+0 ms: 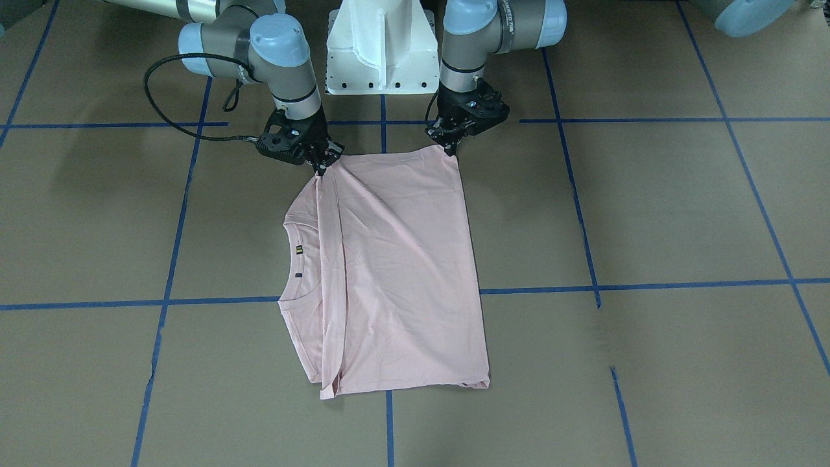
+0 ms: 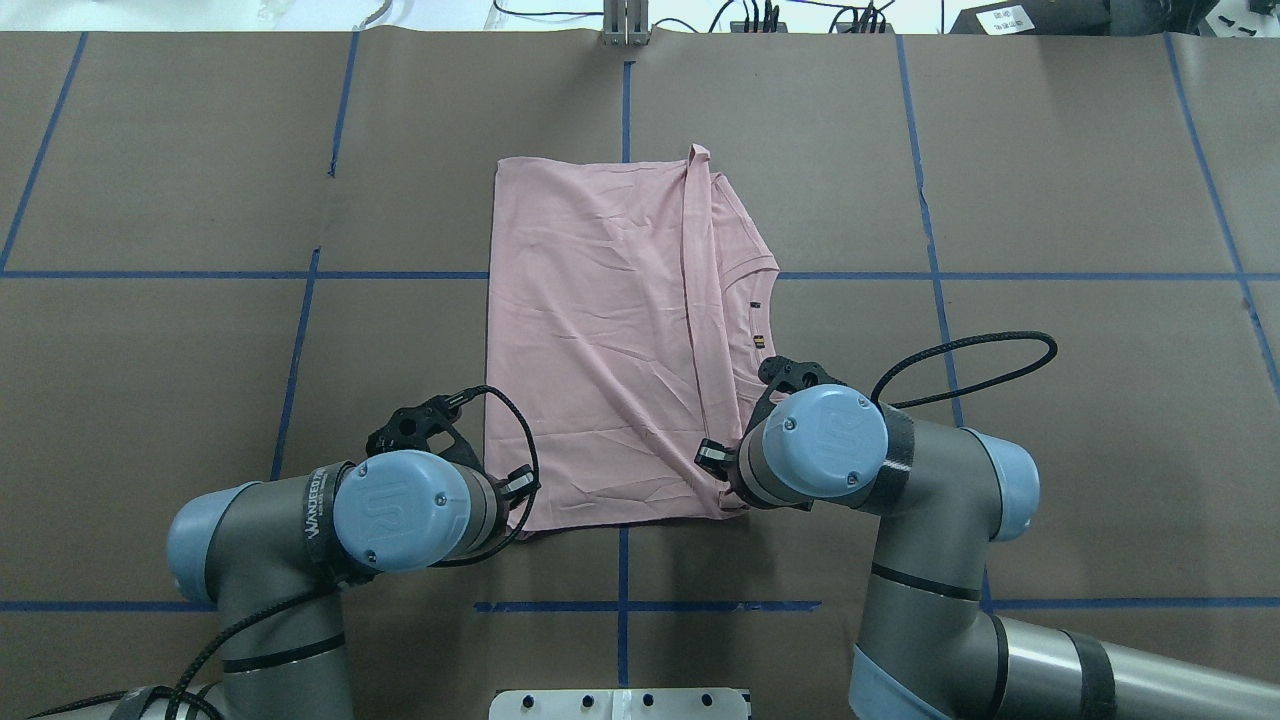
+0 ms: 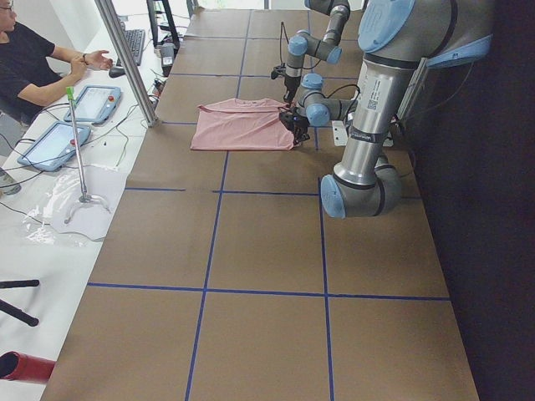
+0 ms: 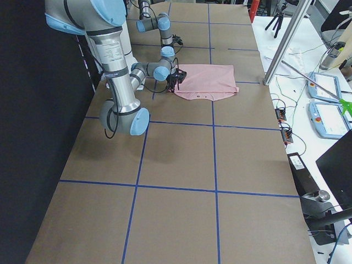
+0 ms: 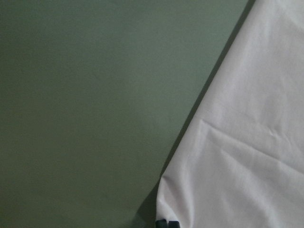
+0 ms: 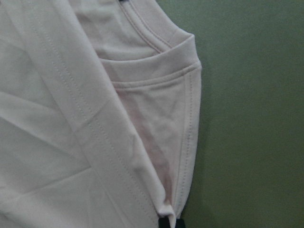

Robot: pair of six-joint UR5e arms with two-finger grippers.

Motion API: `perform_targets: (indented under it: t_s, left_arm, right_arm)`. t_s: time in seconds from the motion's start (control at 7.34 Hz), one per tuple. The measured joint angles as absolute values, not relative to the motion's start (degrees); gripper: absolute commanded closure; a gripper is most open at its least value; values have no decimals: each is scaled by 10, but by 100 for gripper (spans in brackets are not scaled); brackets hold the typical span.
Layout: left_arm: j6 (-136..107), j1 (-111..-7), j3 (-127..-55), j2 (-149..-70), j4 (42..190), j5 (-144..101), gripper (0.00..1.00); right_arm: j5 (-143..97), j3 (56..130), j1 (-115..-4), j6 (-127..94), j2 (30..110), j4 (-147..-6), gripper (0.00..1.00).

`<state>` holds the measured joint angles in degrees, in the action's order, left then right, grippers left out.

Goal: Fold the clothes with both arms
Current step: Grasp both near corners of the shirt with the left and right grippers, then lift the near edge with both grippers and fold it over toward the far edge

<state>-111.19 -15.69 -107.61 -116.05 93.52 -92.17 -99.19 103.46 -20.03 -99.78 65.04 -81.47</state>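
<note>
Currently the pale pink T-shirt (image 1: 395, 272) lies folded on the brown-papered desk (image 1: 648, 194), plain side up, across one of the blue tape lines (image 1: 648, 285). One long fold runs the length of the garment. The folded-over panel covers most of it, leaving the ribbed neckline (image 1: 293, 259) and a strip of shoulder exposed on the robot's right side. A small tag (image 1: 298, 250) sits just inside the neckline. No print is visible on the upward face.

The edge nearest the white pedestal base (image 1: 379, 45) is held at both corners. The left arm (image 1: 463, 71) reaches down to the corner on the robot's left, and its jaws are closed on the fabric there. The left wrist view shows the dark fingertips (image 5: 167, 223) together at the cloth's corner. The right arm (image 1: 292, 71) reaches to the opposite corner beside the shoulder, jaws likewise closed on the fabric, which is drawn up into a small peak with creases radiating from it. The right wrist view shows the fingertips (image 6: 167, 222) pinching the stitched hem.

The far edge of the shirt rests flat on the desk.
</note>
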Motion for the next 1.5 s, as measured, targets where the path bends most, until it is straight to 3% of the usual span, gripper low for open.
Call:
perform_targets:
  t_s: [0.54, 1.09, 1.5]
  left_arm:
    - [-1111, -142, -1113, -1151, 930, -921, 100]
    - [-1113, -90, -1246, -1110, 838, -922, 100]
    - [-1090, -110, -1242, -1118, 829, -922, 100]
  right_arm:
    - [-996, 1079, -205, -998, 665, -811, 100]
    - [-997, 1181, -171, -1001, 725, -810, 100]
    - [-992, 1168, -172, -994, 703, -808, 100]
